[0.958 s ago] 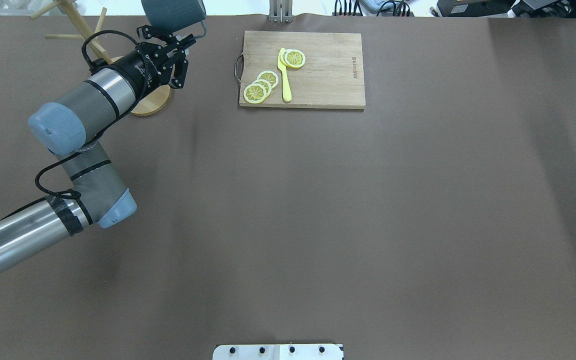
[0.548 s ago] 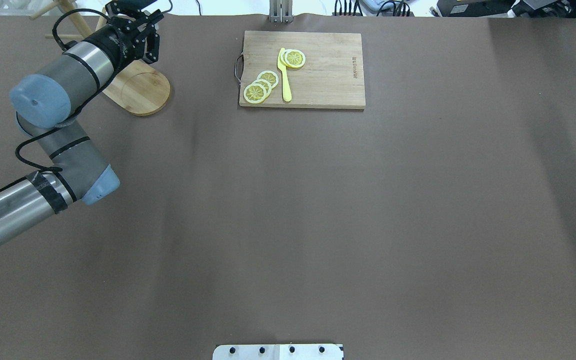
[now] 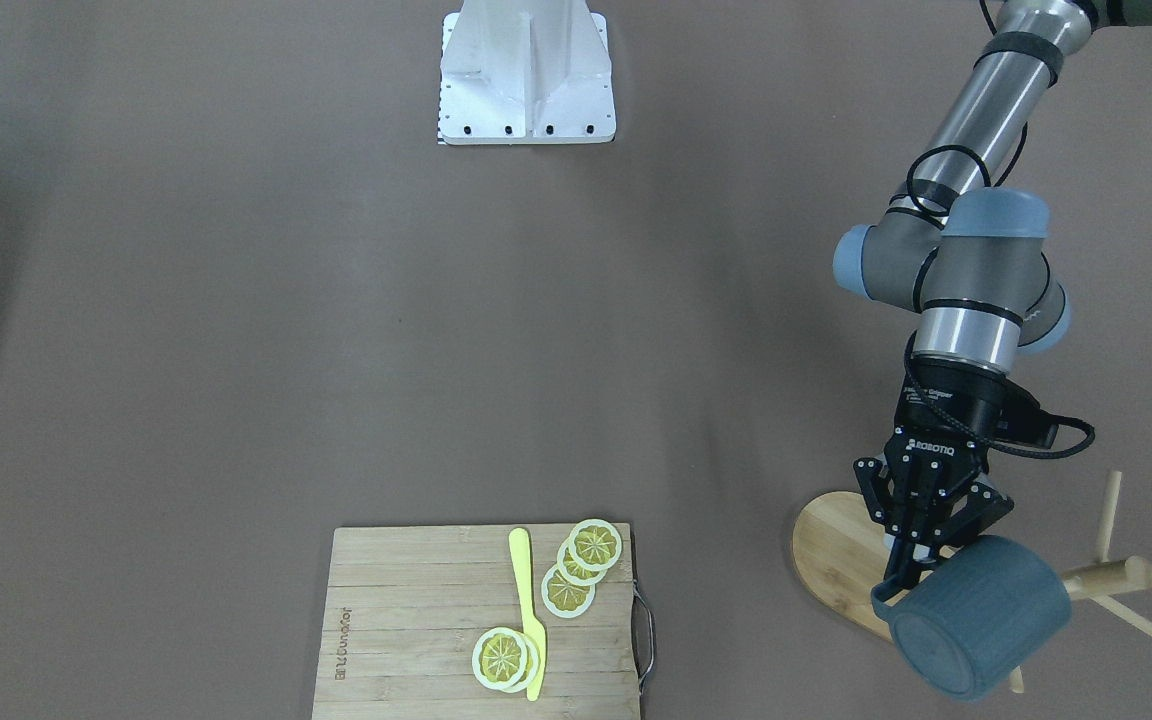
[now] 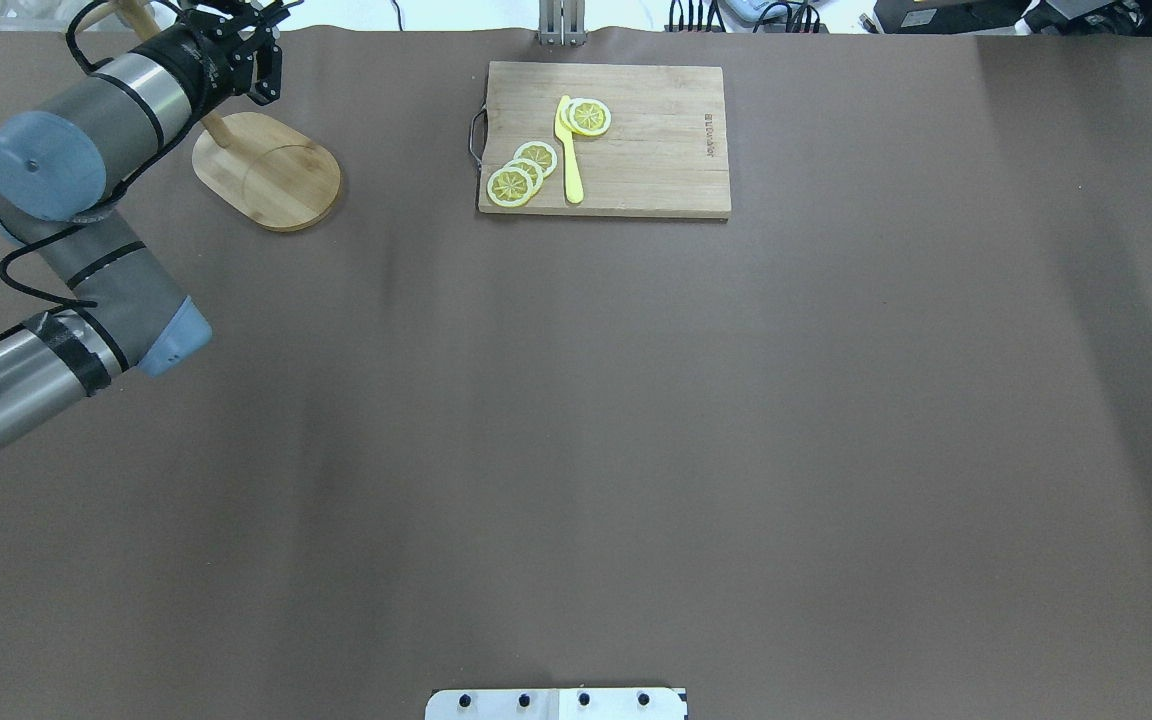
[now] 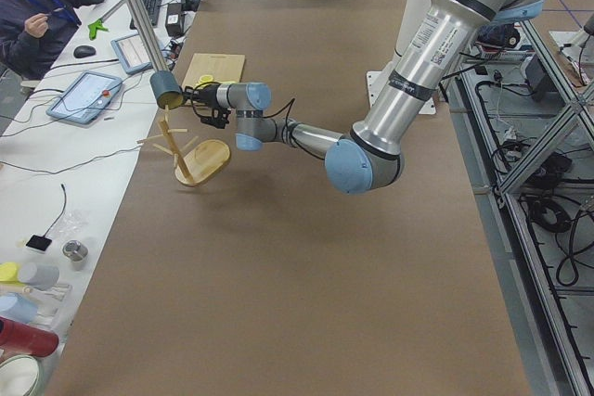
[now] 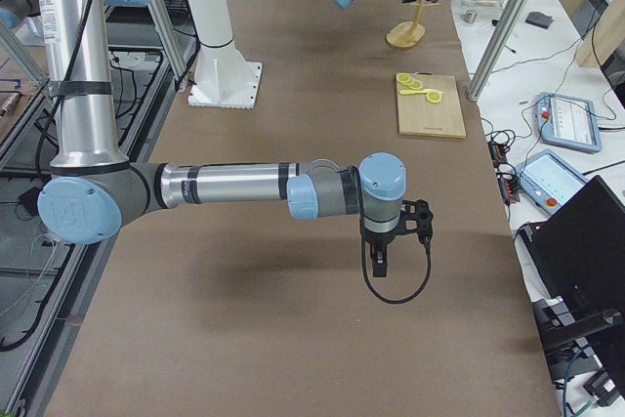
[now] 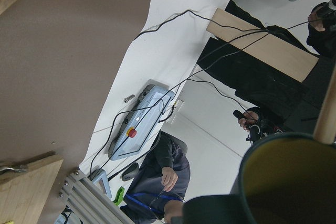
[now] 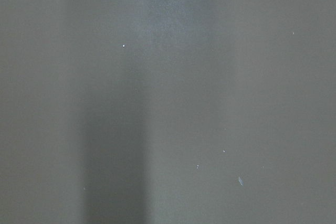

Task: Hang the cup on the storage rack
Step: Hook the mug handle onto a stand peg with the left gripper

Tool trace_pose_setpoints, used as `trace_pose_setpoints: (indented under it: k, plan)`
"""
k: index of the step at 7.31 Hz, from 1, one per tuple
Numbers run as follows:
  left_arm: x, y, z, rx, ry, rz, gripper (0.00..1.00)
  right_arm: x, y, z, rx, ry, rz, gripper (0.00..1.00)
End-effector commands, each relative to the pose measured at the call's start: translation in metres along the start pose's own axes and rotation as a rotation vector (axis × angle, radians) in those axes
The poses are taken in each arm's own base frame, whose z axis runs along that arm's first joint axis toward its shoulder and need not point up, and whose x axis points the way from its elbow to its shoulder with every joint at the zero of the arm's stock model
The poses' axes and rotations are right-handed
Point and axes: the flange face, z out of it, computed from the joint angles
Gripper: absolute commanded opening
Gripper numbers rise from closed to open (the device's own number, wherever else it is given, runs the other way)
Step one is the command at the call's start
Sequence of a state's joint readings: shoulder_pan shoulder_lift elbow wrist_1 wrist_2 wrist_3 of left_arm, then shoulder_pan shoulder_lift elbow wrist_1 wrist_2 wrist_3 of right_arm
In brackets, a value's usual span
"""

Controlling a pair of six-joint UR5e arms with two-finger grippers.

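Nearest the robot, the right end effector (image 6: 379, 267) hangs low over the brown table (image 4: 636, 450), fingers pointing down; it is released. Farther out lies a wooden cutting board (image 4: 656, 150) carrying lemon slices (image 4: 513, 185) and a yellow knife (image 4: 570, 160). At the far edge, the left end effector (image 3: 904, 578) is clenched on the handle side of the blue-grey cup (image 3: 986, 615), which is held on its side in the air close to the top of the storage rack (image 3: 831, 560).
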State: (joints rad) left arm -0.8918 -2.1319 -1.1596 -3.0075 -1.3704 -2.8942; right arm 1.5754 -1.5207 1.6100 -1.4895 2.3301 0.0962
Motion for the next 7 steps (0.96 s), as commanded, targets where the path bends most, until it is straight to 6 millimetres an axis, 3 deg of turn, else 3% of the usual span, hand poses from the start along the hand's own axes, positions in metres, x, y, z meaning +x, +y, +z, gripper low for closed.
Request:
trace_pose_setpoints:
  k: [1, 2, 3, 5, 7]
  plan:
    - [0.004, -0.008, -0.002, -0.036, -0.027, 0.001, 0.00, -0.003, -0.001, -0.003, 0.006, -0.001, 0.010, 1.00]
    - [-0.003, -0.032, -0.006, -0.091, -0.035, 0.005, 0.00, -0.004, -0.002, -0.004, 0.007, -0.001, 0.009, 1.00]
    - [-0.007, -0.043, -0.007, -0.109, -0.037, 0.034, 0.00, -0.004, -0.002, -0.004, 0.007, -0.001, 0.010, 1.00]
    - [-0.008, -0.051, -0.014, -0.161, -0.044, 0.031, 0.00, -0.004, -0.002, -0.004, 0.009, -0.001, 0.009, 1.00]
    - [-0.014, -0.070, -0.020, -0.198, -0.048, 0.026, 0.00, -0.006, -0.003, -0.006, 0.013, 0.000, 0.005, 1.00]
